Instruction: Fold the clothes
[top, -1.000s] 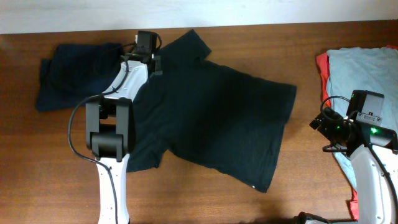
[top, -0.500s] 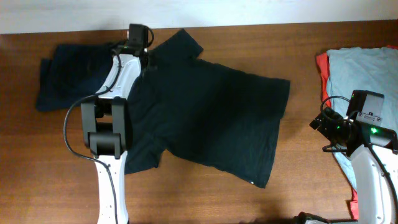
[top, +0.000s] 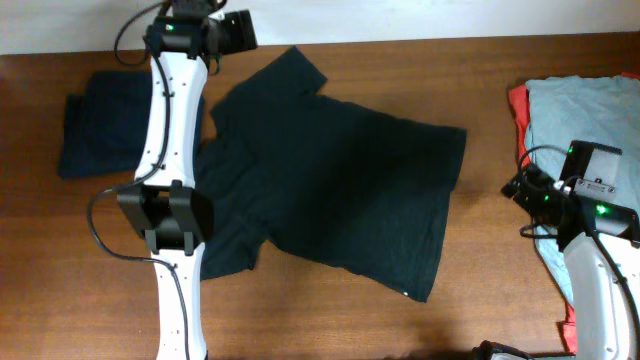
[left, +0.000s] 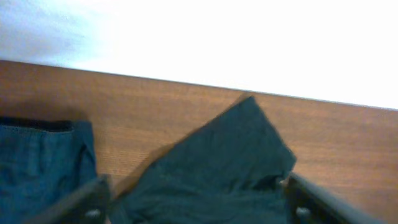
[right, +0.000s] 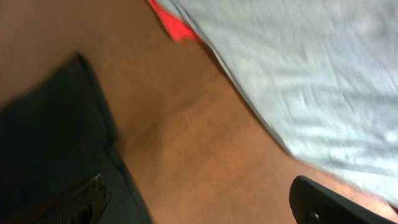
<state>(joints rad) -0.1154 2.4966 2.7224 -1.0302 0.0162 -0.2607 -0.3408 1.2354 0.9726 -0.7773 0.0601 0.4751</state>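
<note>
Now: black T-shirt (top: 340, 200), spread flat at the middle of the surface (top: 300, 320), sleeve (top: 295, 70) near the far edge, unfolded. Left hand (top: 235, 30): released, empty, risen off that sleeve. Right hand (top: 525, 190): spread open, empty, beside the right-edge garments (top: 590, 110). First fold pending.

Brown wooden table (top: 90, 270), white wall (top: 420, 18) behind

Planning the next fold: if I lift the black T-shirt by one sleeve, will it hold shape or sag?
Probably sag: the black T-shirt lies limp and flat on the table, edges rumpled. Likely light, being thin cloth. Pushed, it would probably bunch rather than slide whole.
</note>
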